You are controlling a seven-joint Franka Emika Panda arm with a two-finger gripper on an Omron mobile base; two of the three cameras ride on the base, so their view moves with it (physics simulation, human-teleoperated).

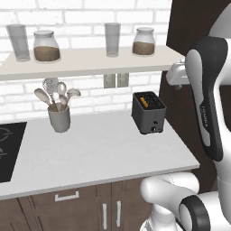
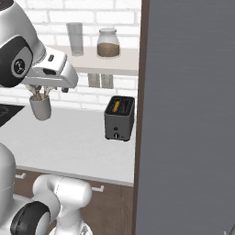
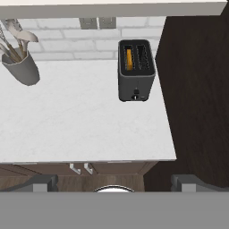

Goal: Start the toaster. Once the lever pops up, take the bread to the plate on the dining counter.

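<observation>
The dark grey toaster (image 1: 149, 113) (image 2: 119, 121) (image 3: 136, 74) stands at the back right of the white worktop (image 1: 99, 151), near the wall. An orange-tan slice of bread (image 1: 144, 101) (image 2: 116, 106) (image 3: 129, 59) sits down in its left slot, and the other slot is empty. My gripper (image 3: 116, 183) (image 2: 48, 88) hangs high in front of the worktop, well back from the toaster. It is open, its fingers wide apart with nothing between them. The plate and the dining counter are out of view.
A grey utensil cup (image 1: 59, 119) (image 3: 21, 68) with spoons stands at the back left. A black cooktop (image 1: 9, 149) lies at the far left. A shelf (image 1: 90, 62) with jars and glasses runs above. A dark tall cabinet side (image 3: 197, 89) rises just right of the toaster.
</observation>
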